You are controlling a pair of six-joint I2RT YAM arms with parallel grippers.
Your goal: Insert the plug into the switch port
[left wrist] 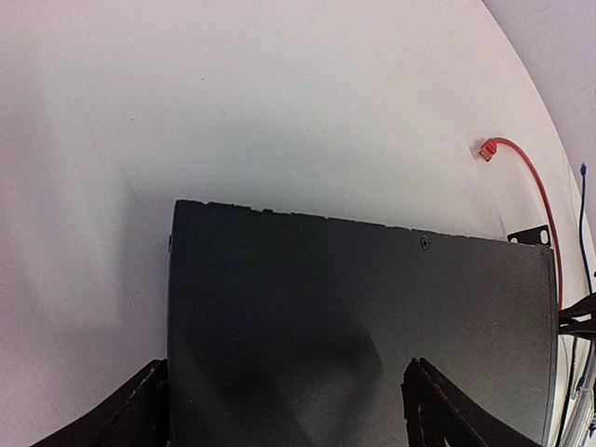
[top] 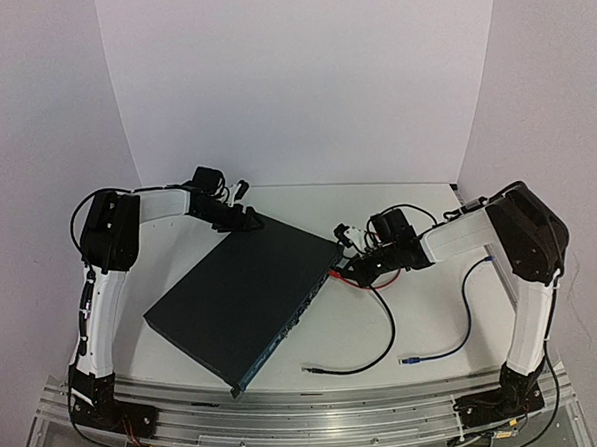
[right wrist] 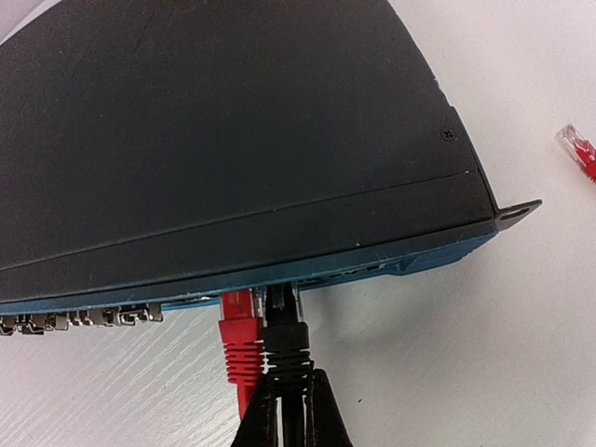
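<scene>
The switch (top: 244, 294) is a flat dark box lying diagonally on the white table, its socket row (right wrist: 74, 319) along the blue front face. My right gripper (right wrist: 293, 410) is shut on the ribbed boot of a black plug (right wrist: 285, 321). The plug's clear tip is at a socket mouth, right beside a red plug (right wrist: 238, 328) that sits in the neighbouring socket. In the top view the right gripper (top: 354, 269) is at the switch's right end. My left gripper (left wrist: 289, 405) is open over the switch's (left wrist: 363, 307) far corner, one finger (left wrist: 140, 410) at its side edge.
The black cable (top: 380, 351) loops over the table to a loose end (top: 308, 368) near the front. A blue cable (top: 466, 315) lies to the right. A loose red plug (left wrist: 486, 149) lies on the table beyond the switch's mounting ear (right wrist: 517, 212).
</scene>
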